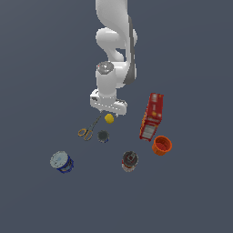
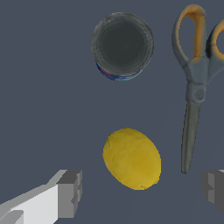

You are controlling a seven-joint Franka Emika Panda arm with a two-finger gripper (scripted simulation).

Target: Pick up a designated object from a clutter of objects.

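Above yellow ball (image 2: 131, 158), gripper (image 2: 142, 192) spread wide

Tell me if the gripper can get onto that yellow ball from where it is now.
Probably yes. The gripper is open above the yellow ball, which lies between its fingers with bare floor on one side and the scissors' blade on the other. The scissors and the dark can lie apart from the ball.
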